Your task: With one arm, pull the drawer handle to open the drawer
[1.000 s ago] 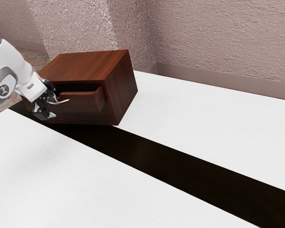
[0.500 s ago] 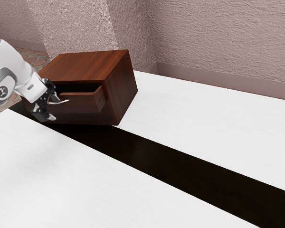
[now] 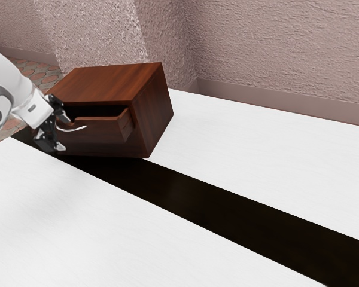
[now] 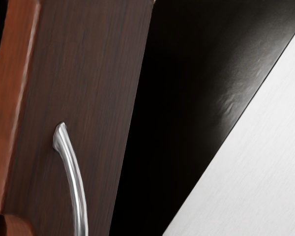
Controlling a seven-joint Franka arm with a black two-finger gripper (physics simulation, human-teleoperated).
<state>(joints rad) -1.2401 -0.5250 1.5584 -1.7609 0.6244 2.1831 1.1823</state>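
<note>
exterior view: the dark brown wooden cabinet [image 3: 116, 84] sits on the white table [image 3: 257, 155] toward the exterior view's left, its matching wooden drawer [image 3: 102, 124] standing partly out. the black two-finger gripper [image 3: 54, 128] is at the curved silver metal handle [image 3: 76, 126], placed there to pull outward. whether it pinches the bar i cannot tell. opening looks partway done.

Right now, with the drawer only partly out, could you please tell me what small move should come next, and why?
Probably a short, straight pull toward the exterior view's left. The black pincer sits at the curved silver metal handle, and the dark wooden drawer stands only partly out of the reddish-brown wooden cabinet, so travel likely remains.
</note>
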